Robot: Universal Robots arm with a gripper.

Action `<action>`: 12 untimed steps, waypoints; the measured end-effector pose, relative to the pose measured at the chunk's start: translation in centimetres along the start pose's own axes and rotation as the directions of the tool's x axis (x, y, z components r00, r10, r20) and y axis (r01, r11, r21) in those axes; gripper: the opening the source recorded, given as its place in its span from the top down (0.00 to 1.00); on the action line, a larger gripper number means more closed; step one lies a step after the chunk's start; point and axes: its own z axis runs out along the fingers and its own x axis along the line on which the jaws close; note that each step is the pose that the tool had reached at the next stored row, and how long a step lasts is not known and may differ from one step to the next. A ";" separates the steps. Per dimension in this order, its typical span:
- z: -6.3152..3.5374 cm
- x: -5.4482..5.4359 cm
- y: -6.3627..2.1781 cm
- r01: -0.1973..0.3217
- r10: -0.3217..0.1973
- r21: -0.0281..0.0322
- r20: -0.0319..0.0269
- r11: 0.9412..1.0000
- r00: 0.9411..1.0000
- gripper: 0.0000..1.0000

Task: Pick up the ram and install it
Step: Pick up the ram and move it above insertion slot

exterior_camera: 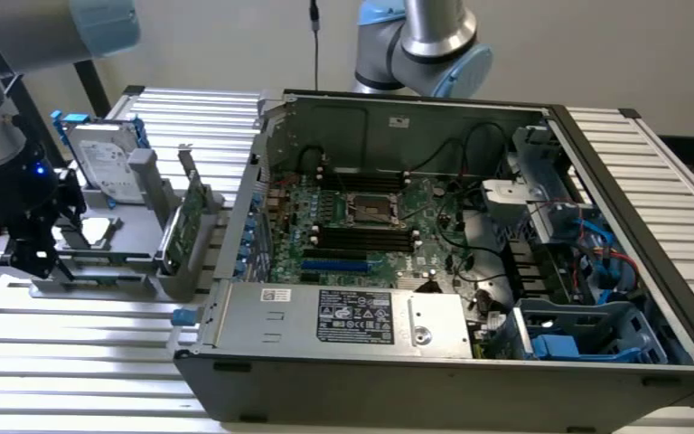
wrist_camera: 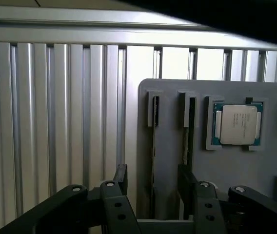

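Ram [wrist_camera: 153, 146], as far as the wrist view lets me judge, stands on edge in a narrow slot of the grey holder [wrist_camera: 170, 141], showing as one thin dark line. The gripper [wrist_camera: 153, 184] hangs right over it with its jaws spread wide, one finger [wrist_camera: 121, 178] on each side of the slot and nothing between them but that line. Nothing is gripped yet.

To do this step well, the claw should come down square, centred on the stick, and close on its flat faces. It should lift straight up so the board does not bind in the slot walls.

A second slot [wrist_camera: 190, 114] lies just beside, and the far finger comes down between the two, so little room is spare there. The square processor chip [wrist_camera: 238, 124] sits further along the same holder, clear of the jaws.

In the exterior view the gripper [exterior_camera: 32, 253] hovers at the holder's end on the ribbed table [exterior_camera: 70, 334]. A hard drive [exterior_camera: 106, 163] and a green card with a bracket [exterior_camera: 192, 217] stand upright between it and the open computer case [exterior_camera: 444, 384]. The motherboard's black slots [exterior_camera: 365, 240] lie deep inside the case walls, with loose cables close by.
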 end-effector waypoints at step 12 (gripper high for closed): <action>2.19 0.2 -0.21 0.000 0.000 0.000 0.001 1.000 1.000 0.46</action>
